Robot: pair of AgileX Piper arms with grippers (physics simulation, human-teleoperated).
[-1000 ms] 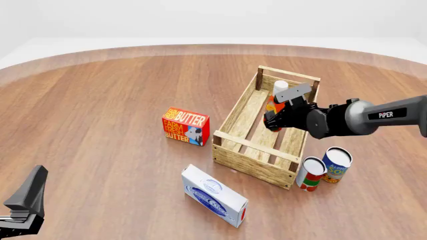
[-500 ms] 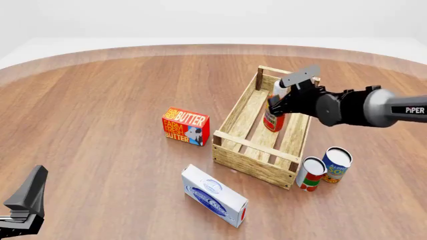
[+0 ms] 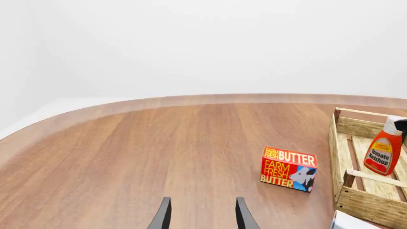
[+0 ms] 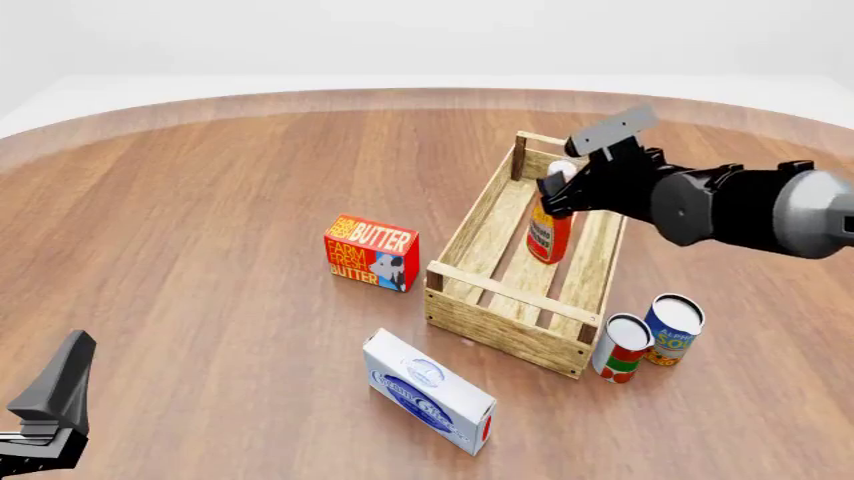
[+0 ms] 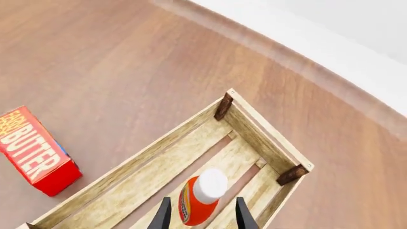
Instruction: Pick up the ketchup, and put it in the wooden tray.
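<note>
The ketchup (image 4: 549, 228), a red-orange bottle with a white cap, stands about upright on the slats in the far half of the wooden tray (image 4: 511, 293). It also shows in the left wrist view (image 3: 381, 152) and the right wrist view (image 5: 198, 198). My right gripper (image 4: 561, 190) is open just above the cap, and in the right wrist view (image 5: 202, 217) its fingers stand apart on either side of the bottle without holding it. My left gripper (image 4: 51, 395) is open and empty at the near left (image 3: 202, 217), far from the tray (image 3: 363, 206).
A red butter box (image 4: 372, 252) lies left of the tray (image 5: 167, 147). A white box (image 4: 430, 392) lies in front of it. Two cans (image 4: 621, 347) (image 4: 673, 328) stand by the tray's near right corner. The butter box also shows in the wrist views (image 3: 289, 168) (image 5: 32, 150).
The right gripper has let go of the ketchup and risen up and back. The bottle has stayed standing in the tray. The left arm has not moved.
</note>
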